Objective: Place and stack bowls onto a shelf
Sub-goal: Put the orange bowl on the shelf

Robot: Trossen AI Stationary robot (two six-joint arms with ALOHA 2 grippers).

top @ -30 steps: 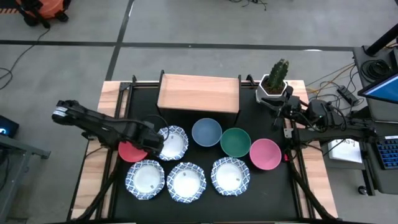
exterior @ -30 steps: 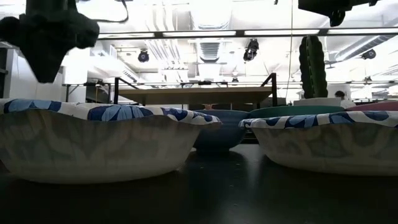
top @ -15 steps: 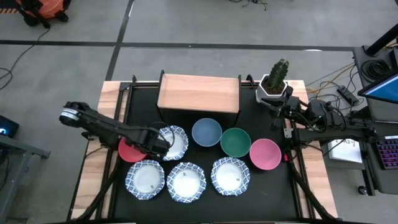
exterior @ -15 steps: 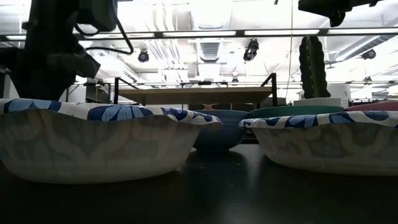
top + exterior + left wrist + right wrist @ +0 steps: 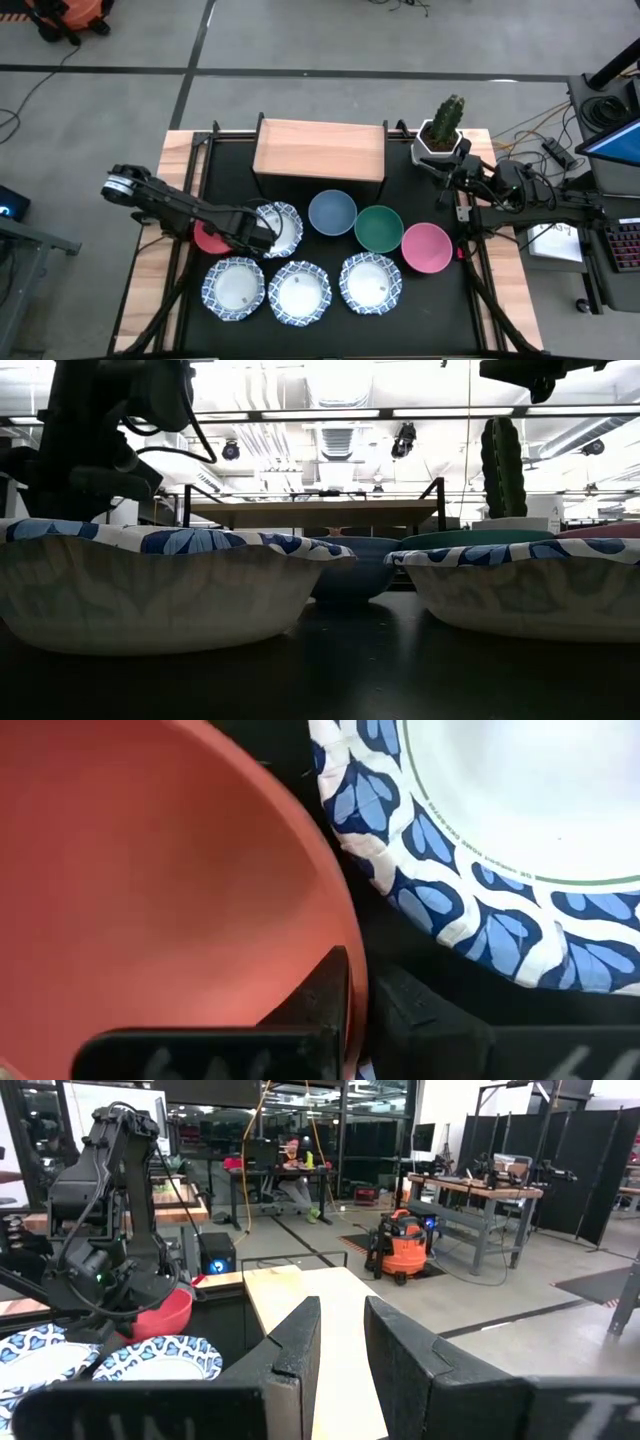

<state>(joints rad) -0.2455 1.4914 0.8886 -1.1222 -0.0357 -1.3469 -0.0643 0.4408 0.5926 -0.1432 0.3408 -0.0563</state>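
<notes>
The red bowl (image 5: 205,238) (image 5: 150,870) stands on the black table at the left end of the bowls, close beside a white, blue-patterned bowl (image 5: 283,225) (image 5: 520,840). My left gripper (image 5: 245,238) (image 5: 360,1000) is down at the red bowl's right rim, shut on it. The light wood shelf (image 5: 320,150) stands at the table's far edge with nothing on it. My right gripper (image 5: 445,170) (image 5: 342,1350) waits open above the far right corner, beside the cactus pot (image 5: 440,135). My left gripper has the red bowl's rim (image 5: 350,950) on the side facing the patterned bowl. One finger (image 5: 325,995) is inside the bowl and the other (image 5: 410,1015) outside, coming from above and pointing down. The bowl sits upright on the table.
The blue (image 5: 332,212), green (image 5: 379,228) and pink (image 5: 426,248) bowls stand in a row right of the patterned one. Three more patterned bowls (image 5: 300,293) line the near side. The gap between the red bowl and its patterned neighbour is narrow.
My left gripper has moved toward the table's right and come down, from above the red bowl onto its right rim next to the patterned bowl. The bowls have stayed where they were.
</notes>
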